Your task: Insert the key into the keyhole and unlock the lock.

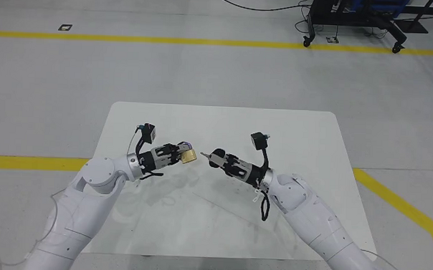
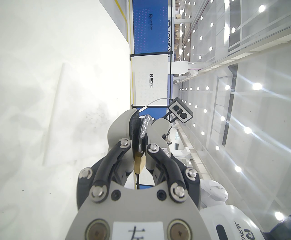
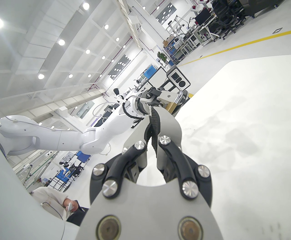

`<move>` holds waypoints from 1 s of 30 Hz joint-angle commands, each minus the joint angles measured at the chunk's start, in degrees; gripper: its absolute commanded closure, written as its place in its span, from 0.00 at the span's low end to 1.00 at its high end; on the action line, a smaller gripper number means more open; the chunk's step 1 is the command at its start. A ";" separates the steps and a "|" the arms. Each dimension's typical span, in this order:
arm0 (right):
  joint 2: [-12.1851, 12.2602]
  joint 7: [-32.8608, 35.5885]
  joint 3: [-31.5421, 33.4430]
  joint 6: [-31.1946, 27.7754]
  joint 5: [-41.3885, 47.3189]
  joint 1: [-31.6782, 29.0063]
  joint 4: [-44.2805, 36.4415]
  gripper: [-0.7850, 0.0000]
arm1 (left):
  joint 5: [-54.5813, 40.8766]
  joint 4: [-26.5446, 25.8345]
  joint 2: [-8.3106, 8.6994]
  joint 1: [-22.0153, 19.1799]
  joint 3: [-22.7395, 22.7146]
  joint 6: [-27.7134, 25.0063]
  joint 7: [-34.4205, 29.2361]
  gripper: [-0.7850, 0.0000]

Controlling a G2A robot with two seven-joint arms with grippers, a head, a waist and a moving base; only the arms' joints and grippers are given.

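A brass padlock [image 1: 189,156] with a silver shackle is held above the middle of the white table [image 1: 303,131] by my left gripper [image 1: 182,154], which is shut on it. In the left wrist view the padlock [image 2: 139,164] sits between the closed fingers. My right gripper [image 1: 216,158] faces it from the right, shut on a small key [image 1: 205,155] whose tip points at the padlock across a narrow gap. From the right wrist view, the closed right gripper [image 3: 152,118] lines up with the padlock [image 3: 172,106] beyond; the key itself is hidden between the fingers.
The table's bare white top lies below both grippers. Yellow floor lines [image 1: 205,41] run beyond and beside the table. A dark wheeled cart [image 1: 357,22] stands far back on the right.
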 commanded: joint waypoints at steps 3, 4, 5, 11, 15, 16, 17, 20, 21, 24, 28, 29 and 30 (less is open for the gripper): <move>0.00 0.00 0.00 0.00 0.00 0.00 0.00 1.00 | 0.00 0.00 0.00 0.00 0.00 0.00 0.00 1.00; 0.00 0.00 0.00 0.00 0.00 0.00 0.00 1.00 | 0.00 0.00 0.00 0.00 0.00 0.00 0.00 1.00; 0.00 0.00 0.00 0.00 0.00 0.00 0.00 1.00 | 0.00 0.00 0.00 0.00 0.00 0.00 0.00 1.00; 0.37 -1.74 1.60 -1.40 -6.07 -0.77 -2.66 1.00 | -2.44 -0.15 -0.16 0.19 0.23 5.09 -0.21 1.00; 1.27 -4.73 5.20 -0.25 -22.85 -3.13 -10.66 1.00 | -4.21 0.82 -0.20 -1.59 0.53 14.10 -1.75 1.00; 1.46 -5.15 5.72 1.33 -28.39 -3.91 -13.61 1.00 | -4.13 0.84 -0.26 -2.24 0.61 15.00 -1.26 1.00; 1.64 -5.70 6.23 3.37 -34.26 -4.79 -16.54 1.00 | -4.50 0.93 -0.40 -2.61 0.54 14.87 0.04 1.00; 1.85 -9.29 7.49 14.70 -49.39 -7.76 -22.96 1.00 | -5.16 0.55 -0.73 -2.70 0.13 12.15 4.10 1.00; 1.85 -9.29 7.49 14.70 -49.39 -7.76 -22.96 1.00 | -5.16 0.55 -0.73 -2.70 0.13 12.15 4.10 1.00; 1.85 -9.29 7.49 14.70 -49.39 -7.76 -22.96 1.00 | -5.16 0.55 -0.73 -2.70 0.13 12.15 4.10 1.00; 1.97 -8.34 7.61 15.04 -51.83 -7.37 -22.85 1.00 | -6.54 0.09 -0.85 -2.59 0.34 15.46 4.70 1.00; 2.12 -7.56 7.00 15.11 -58.09 -6.73 -24.01 1.00 | -6.40 -0.06 -0.86 -3.13 0.57 18.80 5.05 1.00; 2.13 -8.74 6.69 14.85 -59.66 -6.82 -24.68 1.00 | -6.34 -0.17 -0.87 -3.81 0.75 22.20 5.51 1.00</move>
